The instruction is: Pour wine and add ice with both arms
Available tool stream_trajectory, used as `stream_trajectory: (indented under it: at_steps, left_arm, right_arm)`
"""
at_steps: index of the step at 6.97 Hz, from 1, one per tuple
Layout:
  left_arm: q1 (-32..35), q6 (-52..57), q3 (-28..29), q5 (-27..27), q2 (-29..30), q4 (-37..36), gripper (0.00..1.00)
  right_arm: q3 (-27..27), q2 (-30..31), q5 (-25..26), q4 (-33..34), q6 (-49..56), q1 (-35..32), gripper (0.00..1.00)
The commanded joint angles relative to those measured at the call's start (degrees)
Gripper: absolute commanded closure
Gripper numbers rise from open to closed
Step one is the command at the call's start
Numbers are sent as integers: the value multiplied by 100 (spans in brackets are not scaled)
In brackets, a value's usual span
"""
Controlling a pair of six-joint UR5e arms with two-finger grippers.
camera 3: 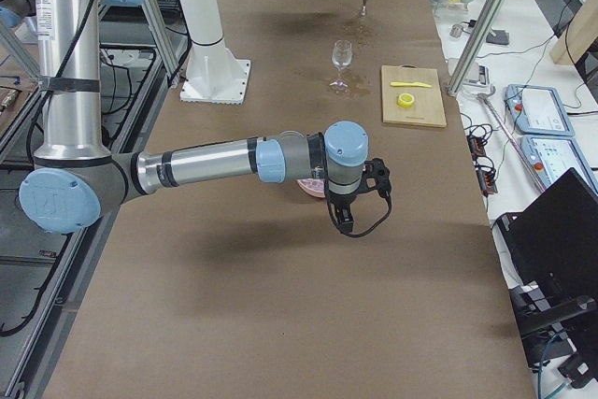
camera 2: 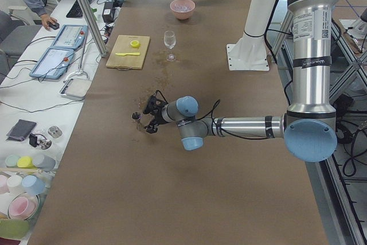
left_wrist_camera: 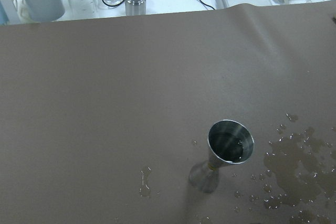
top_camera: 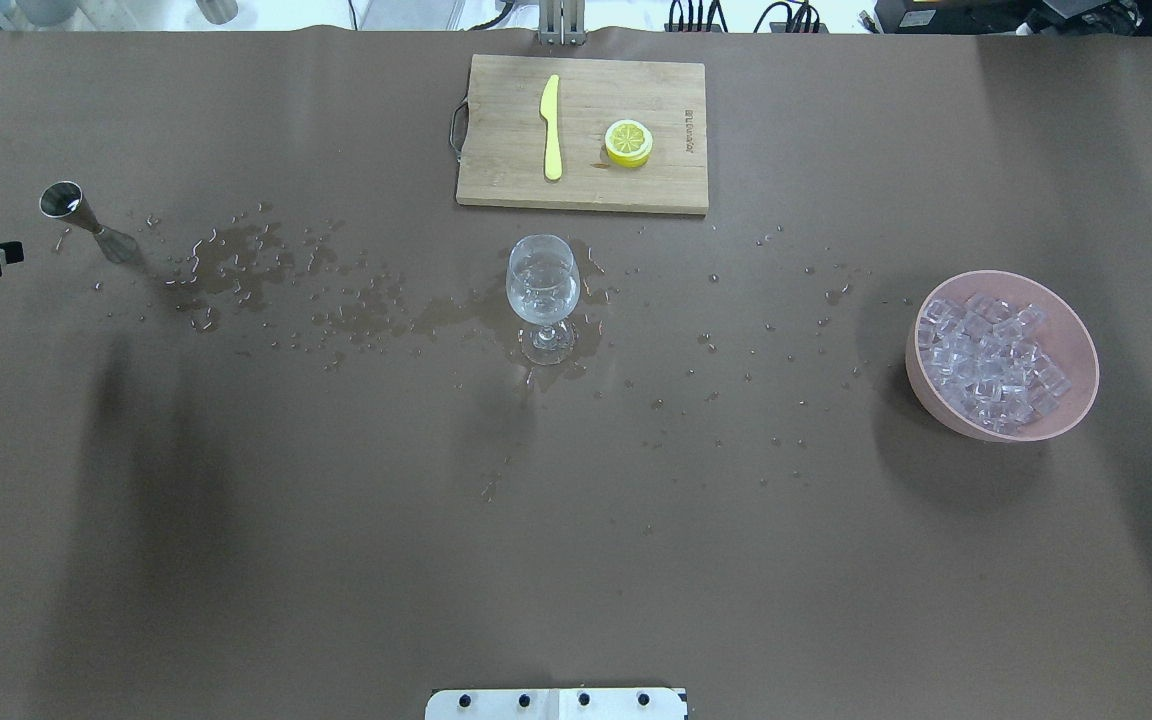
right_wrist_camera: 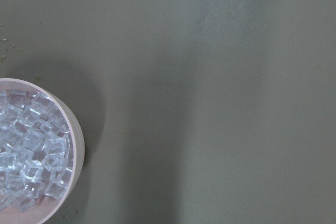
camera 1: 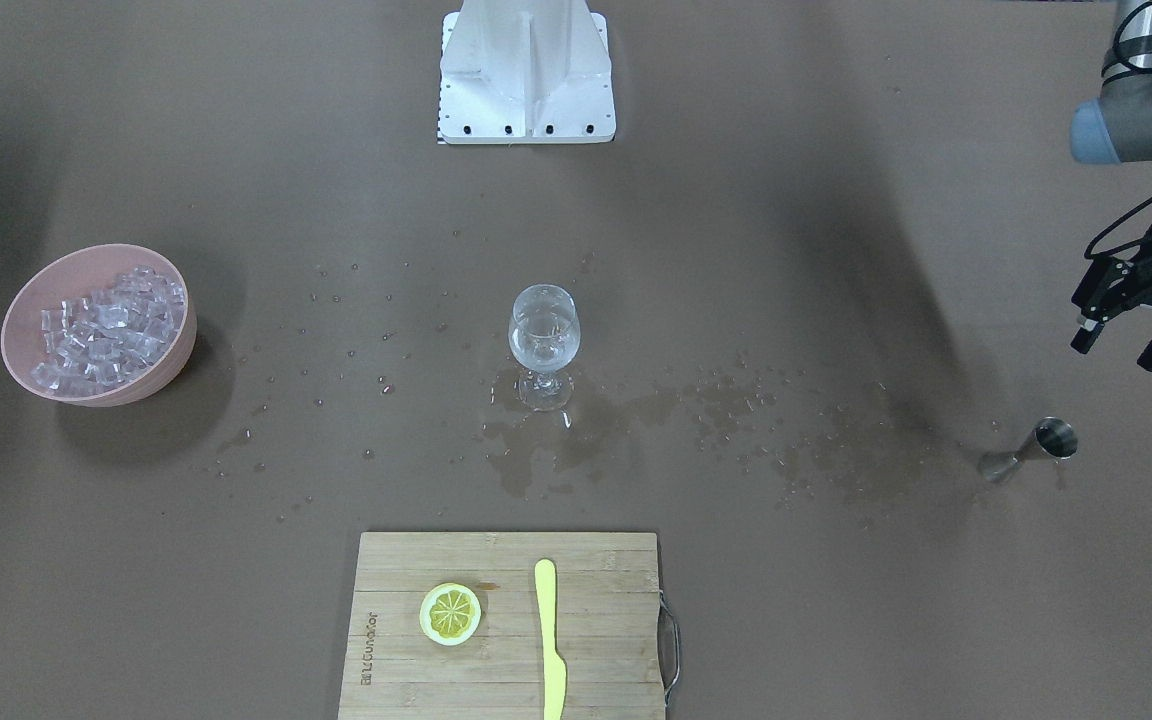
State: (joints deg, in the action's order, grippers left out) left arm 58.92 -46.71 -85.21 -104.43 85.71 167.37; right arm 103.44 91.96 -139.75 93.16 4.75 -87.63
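Here, bearings are from the overhead view, 12 o'clock pointing away from the robot.

- Left gripper point(camera 1: 1118, 350) hangs at the table's left end, fingers spread wide, nothing in them.
- Metal jigger point(top_camera: 86, 218) stands free and upright just beside it at roughly 2 o'clock, long axis vertical. The wrist view shows little more than drops inside.
- Right gripper point(camera 3: 348, 217) shows only in the right side view, fingers pointing down, close to the pink bowl point(top_camera: 1074, 345). Whether spread or closed, cannot tell.
- Its wrist camera has the bowl at 8 o'clock of the frame, so the gripper seems offset from the bowl rather than square over it.
- Ice point(top_camera: 986, 365) is all heaped in that bowl.
- Mid-table: stemmed glass point(top_camera: 546, 342) upright, wine point(top_camera: 542, 290) already in it, no cubes seen.
- Puddles point(top_camera: 236, 250) trail from jigger to glass.
- Farthest: cutting board point(top_camera: 581, 180) with knife point(top_camera: 551, 125) and lemon slice point(top_camera: 628, 142).

Judgement: the left gripper looks set to grasp the jigger next, to pour. The right arm is far nearer the bowl. The glass lies about 9 o'clock from the bowl, well apart.
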Motion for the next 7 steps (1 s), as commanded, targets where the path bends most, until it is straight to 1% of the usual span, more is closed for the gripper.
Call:
stream_trajectory:
  at_steps: [1, 2, 3, 4, 6, 7]
  left_arm:
    - [-518, -162, 379, 753, 181, 389, 16]
    - [-626, -380, 713, 1001, 339, 706, 16]
    - [-671, -478, 960, 1039, 523, 813, 16]
    - [-671, -479, 1145, 1196, 699, 814, 15]
    - [-680, -488, 1243, 1337, 815, 797, 14]
    - [-802, -497, 1374, 1625, 920, 797, 14]
  right_arm:
    - [1, -3, -9, 0, -1, 0, 0]
    - [-8, -3, -9, 0, -1, 0, 0]
    - [-8, -3, -9, 0, -1, 0, 0]
    - [-8, 6, -9, 0, -1, 0, 0]
    - [-8, 6, -9, 0, -1, 0, 0]
    - [-17, 6, -9, 0, -1, 9, 0]
